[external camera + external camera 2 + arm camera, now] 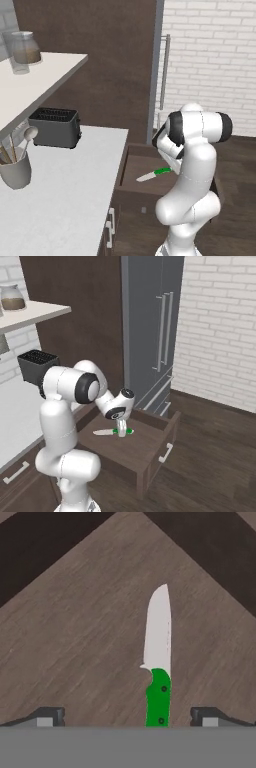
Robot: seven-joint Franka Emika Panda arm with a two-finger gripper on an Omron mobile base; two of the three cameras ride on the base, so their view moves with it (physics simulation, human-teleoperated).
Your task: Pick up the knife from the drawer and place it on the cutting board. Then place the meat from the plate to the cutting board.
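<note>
Over the open drawer [145, 448] we are hanging our wide-open pincer [127, 717] around the knife [159, 662]; nothing is picked up yet.

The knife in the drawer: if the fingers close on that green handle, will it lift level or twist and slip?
The knife looks rigid and probably light. Its handle lies between the open gripper fingers, so the blade would overhang and may dip. It lies flat on the drawer floor, so rolling seems unlikely.
</note>
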